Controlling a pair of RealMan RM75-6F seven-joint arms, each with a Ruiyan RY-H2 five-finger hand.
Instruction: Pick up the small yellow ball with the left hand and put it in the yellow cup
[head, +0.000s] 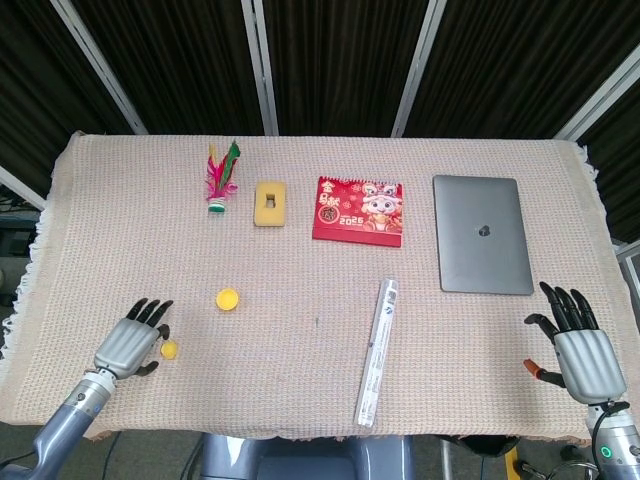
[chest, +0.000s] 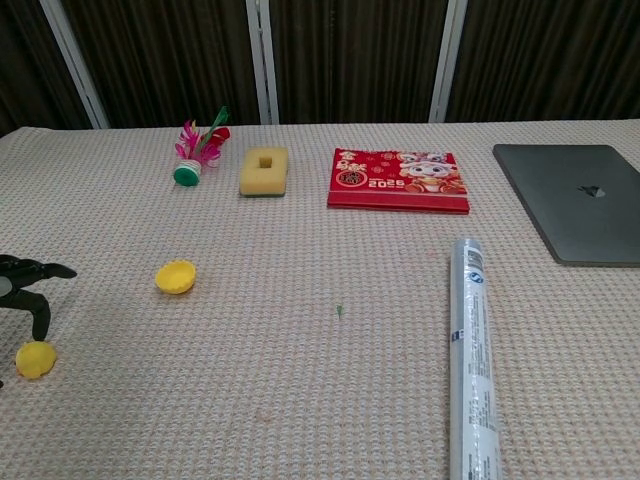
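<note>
The small yellow ball (head: 170, 349) (chest: 35, 359) lies on the woven cloth near the front left. My left hand (head: 128, 343) (chest: 22, 287) sits just left of it, fingers spread, holding nothing; one fingertip is close to the ball, and I cannot tell if it touches. The yellow cup (head: 228, 299) (chest: 176, 276) rests on the cloth a short way behind and right of the ball. My right hand (head: 577, 345) stays at the front right corner, fingers spread and empty, seen only in the head view.
A long clear tube (head: 376, 352) (chest: 470, 360) lies front of centre. A grey laptop (head: 482, 247) (chest: 578, 203), a red calendar (head: 358, 210) (chest: 399, 181), a yellow sponge (head: 267, 203) (chest: 264, 171) and a feathered shuttlecock (head: 219, 180) (chest: 196, 150) sit further back.
</note>
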